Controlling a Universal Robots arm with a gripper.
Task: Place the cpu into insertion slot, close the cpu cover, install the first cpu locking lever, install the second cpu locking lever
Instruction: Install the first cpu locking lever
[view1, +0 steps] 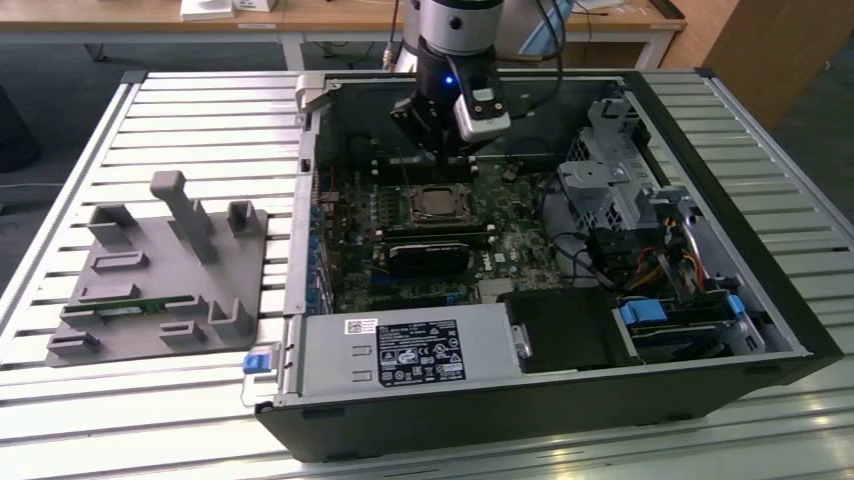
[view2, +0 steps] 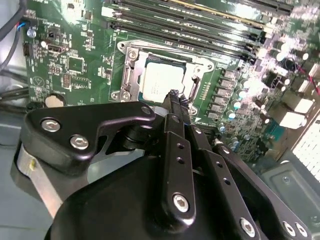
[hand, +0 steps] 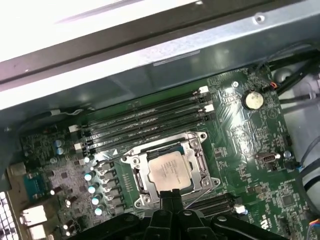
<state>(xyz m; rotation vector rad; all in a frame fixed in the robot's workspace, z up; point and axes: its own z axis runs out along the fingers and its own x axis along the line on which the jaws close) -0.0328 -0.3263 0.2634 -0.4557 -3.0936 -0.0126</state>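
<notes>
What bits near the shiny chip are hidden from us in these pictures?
- First wrist view: the gripper hides the edge of the cpu cover nearest it.
- Second wrist view: the gripper hides part of the cpu.
- Exterior view: too small to tell whether the cpu cover is latched.

So the cpu (hand: 167, 170) sits in the insertion slot (hand: 141, 181), memory slots (hand: 145, 122) just beside it, gripper (hand: 172, 194) right at the slot's edge.
</notes>
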